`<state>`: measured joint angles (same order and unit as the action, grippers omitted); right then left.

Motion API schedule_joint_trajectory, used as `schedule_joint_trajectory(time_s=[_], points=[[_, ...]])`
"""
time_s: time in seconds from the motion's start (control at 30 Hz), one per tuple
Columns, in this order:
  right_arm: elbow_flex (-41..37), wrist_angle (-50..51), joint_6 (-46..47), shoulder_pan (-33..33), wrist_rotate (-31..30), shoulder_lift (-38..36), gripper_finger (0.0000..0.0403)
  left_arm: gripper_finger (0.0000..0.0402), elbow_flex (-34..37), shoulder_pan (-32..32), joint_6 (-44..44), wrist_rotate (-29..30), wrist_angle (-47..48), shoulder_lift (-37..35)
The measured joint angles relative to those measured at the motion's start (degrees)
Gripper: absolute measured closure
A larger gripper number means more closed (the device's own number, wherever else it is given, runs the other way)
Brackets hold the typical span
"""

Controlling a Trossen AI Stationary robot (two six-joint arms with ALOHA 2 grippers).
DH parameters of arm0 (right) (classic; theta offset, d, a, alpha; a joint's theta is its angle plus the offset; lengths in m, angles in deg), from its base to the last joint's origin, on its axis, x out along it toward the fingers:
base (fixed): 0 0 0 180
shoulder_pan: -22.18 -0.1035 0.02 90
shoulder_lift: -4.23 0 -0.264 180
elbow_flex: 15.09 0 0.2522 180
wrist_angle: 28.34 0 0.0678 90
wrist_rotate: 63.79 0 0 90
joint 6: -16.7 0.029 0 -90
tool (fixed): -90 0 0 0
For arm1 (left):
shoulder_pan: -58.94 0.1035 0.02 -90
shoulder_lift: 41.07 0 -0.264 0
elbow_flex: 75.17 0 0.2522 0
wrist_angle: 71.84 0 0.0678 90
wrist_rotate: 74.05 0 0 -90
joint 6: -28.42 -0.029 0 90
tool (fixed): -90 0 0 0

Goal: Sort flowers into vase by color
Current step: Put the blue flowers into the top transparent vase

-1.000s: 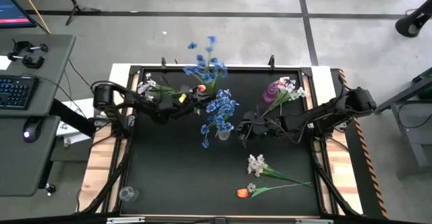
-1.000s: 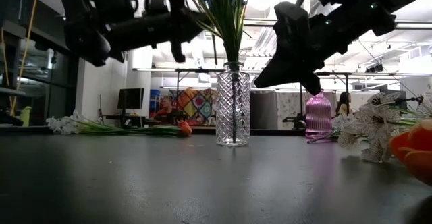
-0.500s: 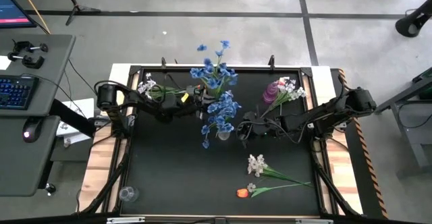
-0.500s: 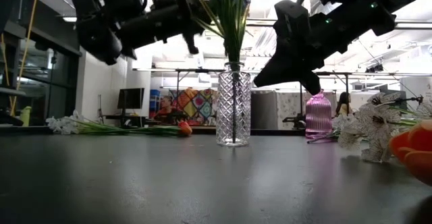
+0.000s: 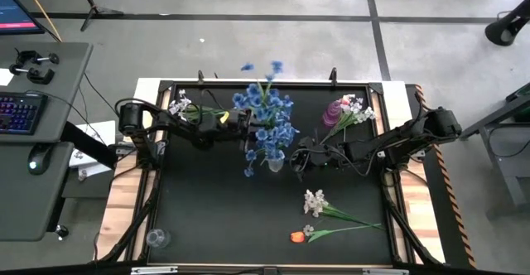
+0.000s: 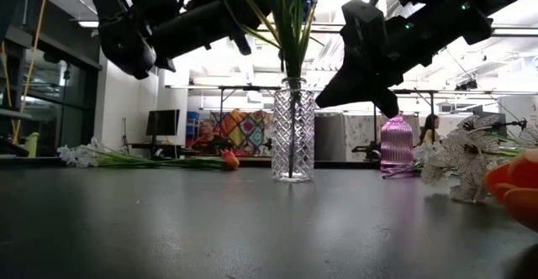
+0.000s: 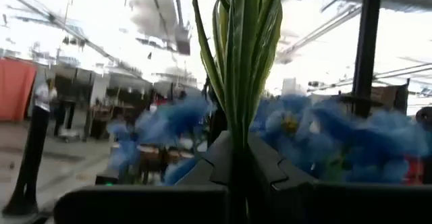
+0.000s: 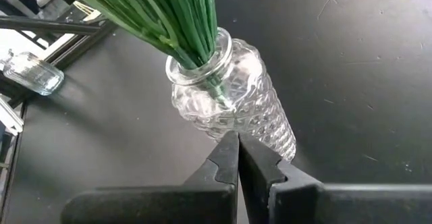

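Note:
My left gripper [image 5: 242, 127] is shut on a blue small-blossom spray [image 5: 265, 103], just left of the clear cut-glass vase [image 6: 291, 132]. That vase stands upright on the table and holds blue sprays [image 5: 270, 142] on green stems [image 8: 169, 15]. In the left wrist view [image 7: 237, 177] the held green stems rise between my fingers, with blue blossoms [image 7: 297, 126] behind. My right gripper [image 5: 296, 161] is shut and empty. Its tips [image 8: 237, 158] are right at the vase's wall [image 8: 260, 119]. My left gripper pinches the blue spray's bundle of green stems [image 7: 239, 116] between its two fingers, coming level from the table's left, across the stems. The spray stands nearly upright, blossoms above the fingers. Its lower end is hidden. Whether my right gripper touches the vase, I cannot tell.
A pink vase [image 5: 337, 111] stands empty at the far right, with white sprays lying beside it. A white spray [image 5: 180, 106] and an orange tulip [image 6: 229, 160] lie at the far left. Another white spray [image 5: 315, 202] and an orange tulip [image 5: 298, 236] lie near the front. A small glass jar [image 5: 155, 238] is at the front left.
My left gripper has carried the blue spray toward the table's right and near side, up to the clear vase. Its blossoms now stand against the blossoms in the vase. The gripper has stayed shut on the stems.

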<state>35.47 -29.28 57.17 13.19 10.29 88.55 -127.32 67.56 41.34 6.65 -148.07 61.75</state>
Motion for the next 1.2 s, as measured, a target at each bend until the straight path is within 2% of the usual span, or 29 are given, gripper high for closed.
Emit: schedule_joint_trajectory(time_s=[0.6, 0.9, 1.2], points=[[0.0, -0.75, -0.67, 0.0, 0.01, 0.0, 0.0403, 0.0401, -1.95, -1.36, -2.12, -2.26, 0.03, 0.15], [0.0, -1.96, -0.54, 0.0, 0.04, 0.0, 0.0403, 0.0401, -3.39, -1.62, -0.77, -1.99, -0.12, 5.0], [-0.02, -3.27, -0.88, 0.0, 0.04, -0.02, 0.0403, 0.0401, -5.28, -1.51, -2.59, -2.17, 0.04, 5.3]])
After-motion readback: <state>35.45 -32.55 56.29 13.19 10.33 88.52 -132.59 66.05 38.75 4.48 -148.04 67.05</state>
